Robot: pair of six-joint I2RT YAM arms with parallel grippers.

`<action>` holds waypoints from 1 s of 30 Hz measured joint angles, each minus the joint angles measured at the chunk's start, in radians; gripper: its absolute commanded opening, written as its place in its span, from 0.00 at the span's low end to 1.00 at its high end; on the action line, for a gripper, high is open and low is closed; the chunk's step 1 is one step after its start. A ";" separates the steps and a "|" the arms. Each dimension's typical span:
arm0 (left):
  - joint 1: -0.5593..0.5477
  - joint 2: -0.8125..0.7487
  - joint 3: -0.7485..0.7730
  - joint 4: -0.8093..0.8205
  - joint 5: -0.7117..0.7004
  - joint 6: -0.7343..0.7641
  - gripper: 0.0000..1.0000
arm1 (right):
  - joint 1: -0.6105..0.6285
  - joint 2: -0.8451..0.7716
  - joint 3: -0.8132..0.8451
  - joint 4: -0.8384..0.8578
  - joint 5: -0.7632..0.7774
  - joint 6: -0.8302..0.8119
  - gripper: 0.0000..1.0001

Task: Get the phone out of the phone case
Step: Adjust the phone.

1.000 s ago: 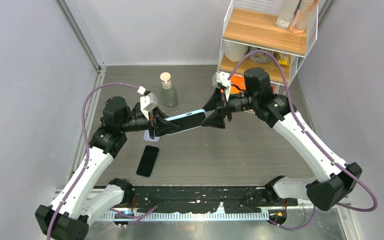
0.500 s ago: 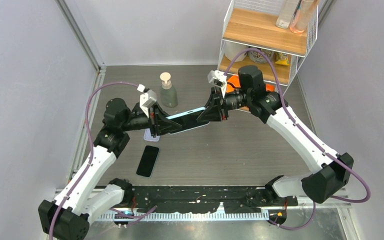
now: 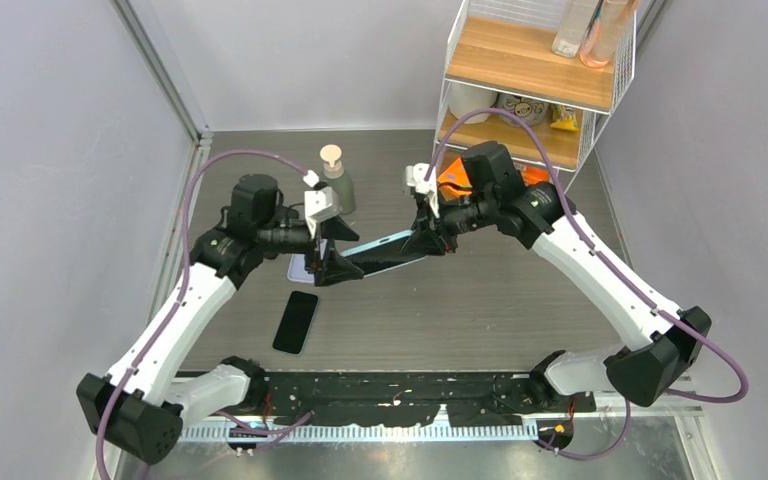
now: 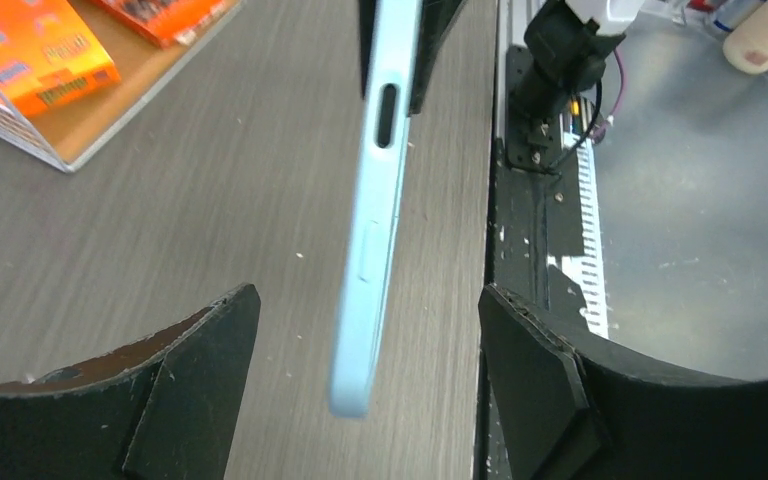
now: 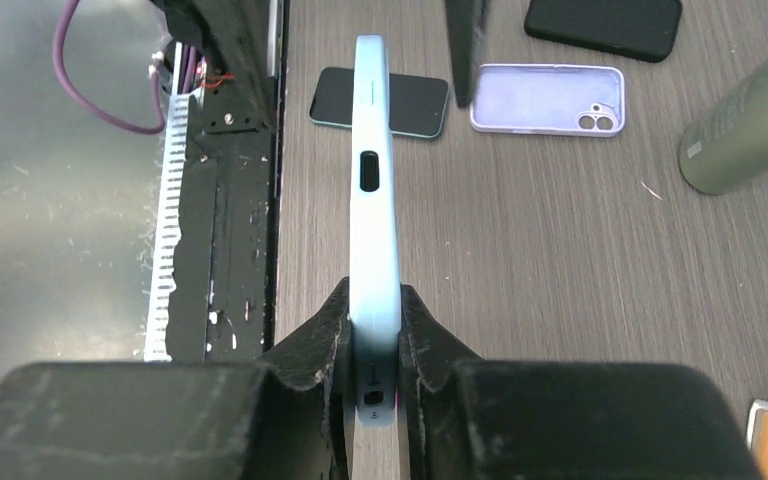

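Here right tool (image 5: 373, 318) pinches blue case (image 5: 372, 190), left tool (image 4: 368, 335) spread; bottle (image 3: 336, 186) nearby.

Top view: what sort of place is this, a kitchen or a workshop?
Likely a robot test cell: plain walls box in a table, a left arm and right arm are bolted at its edge, with props such as a bottle and shelf.

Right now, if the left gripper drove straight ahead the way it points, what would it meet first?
The blue phone case: its end sits untouched between the fingers of the open left gripper. Further on, probably the right gripper, shut on the case's far end.
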 measured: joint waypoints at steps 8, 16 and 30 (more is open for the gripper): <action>-0.096 0.103 0.006 -0.125 -0.048 0.117 0.54 | 0.089 0.012 0.030 -0.056 0.074 -0.057 0.05; -0.116 0.149 0.012 -0.168 -0.050 0.206 0.00 | 0.087 0.015 0.029 -0.072 0.094 -0.046 0.06; -0.119 0.087 -0.054 -0.166 -0.092 0.153 0.00 | 0.040 -0.034 -0.055 0.093 0.034 0.064 0.72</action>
